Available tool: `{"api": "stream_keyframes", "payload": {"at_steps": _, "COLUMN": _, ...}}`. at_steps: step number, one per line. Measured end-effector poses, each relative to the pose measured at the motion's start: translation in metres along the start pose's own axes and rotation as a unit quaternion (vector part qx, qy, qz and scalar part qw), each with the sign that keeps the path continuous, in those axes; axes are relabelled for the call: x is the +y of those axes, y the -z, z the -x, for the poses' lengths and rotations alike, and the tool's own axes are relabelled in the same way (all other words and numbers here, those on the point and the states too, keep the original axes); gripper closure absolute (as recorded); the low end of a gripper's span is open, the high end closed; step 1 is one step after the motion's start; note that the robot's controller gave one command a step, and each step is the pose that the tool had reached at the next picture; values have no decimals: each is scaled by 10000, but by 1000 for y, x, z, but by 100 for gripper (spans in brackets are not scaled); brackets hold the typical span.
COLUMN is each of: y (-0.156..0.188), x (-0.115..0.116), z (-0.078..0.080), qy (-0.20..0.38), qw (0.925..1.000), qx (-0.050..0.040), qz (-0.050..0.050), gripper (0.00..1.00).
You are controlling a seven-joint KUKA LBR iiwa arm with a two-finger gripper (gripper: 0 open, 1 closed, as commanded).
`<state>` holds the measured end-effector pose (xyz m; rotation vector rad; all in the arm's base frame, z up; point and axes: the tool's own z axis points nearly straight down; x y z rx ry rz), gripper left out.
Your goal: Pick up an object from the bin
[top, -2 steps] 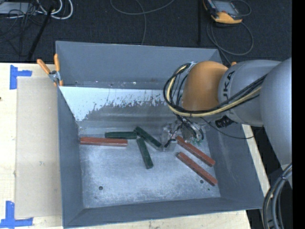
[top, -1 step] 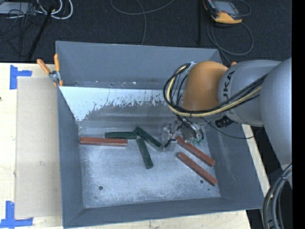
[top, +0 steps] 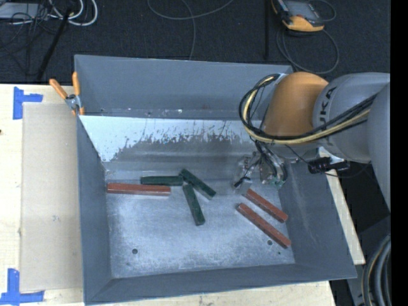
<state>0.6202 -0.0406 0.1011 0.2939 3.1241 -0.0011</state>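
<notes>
Now we see the hand (top: 257,171) hanging over the right side of the grey metal bin (top: 95,234), just above the upper end of a flat reddish-brown stick (top: 266,205). Its twin reddish-brown stick (top: 263,225) lies just beside it, roughly parallel. We cannot tell whether the hand is apart or together, and nothing shows in it. A sensible spot, we reckon: this pair lies flat on open floor, well apart from the three dark green sticks (top: 193,206) crossed mid-bin.

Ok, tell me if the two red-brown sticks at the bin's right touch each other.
Apart. The camera view shows grey bin floor between the upper stick and the lower stick all along.
</notes>
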Motion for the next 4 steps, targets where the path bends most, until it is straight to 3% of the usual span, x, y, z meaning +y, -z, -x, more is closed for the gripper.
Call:
{"api": "stream_keyframes", "payload": {"at_steps": 1, "y": -1, "x": 1, "z": -1, "qy": 15, "qw": 10000, "qx": 11, "qz": 2, "gripper": 0}}
{"api": "stream_keyframes", "payload": {"at_steps": 2, "y": -34, "x": -75, "z": -53, "qy": -18, "qw": 10000, "qx": 63, "qz": -19, "gripper": 0}}
{"api": "stream_keyframes", "payload": {"at_steps": 3, "y": -32, "x": -69, "z": -50, "qy": 19, "qw": 10000, "qx": 24, "qz": 2, "gripper": 100}}
{"api": "stream_keyframes", "payload": {"at_steps": 4, "y": 143, "x": -71, "z": -22, "qy": 282, "qw": 9996, "qx": -29, "qz": 0, "gripper": 100}}
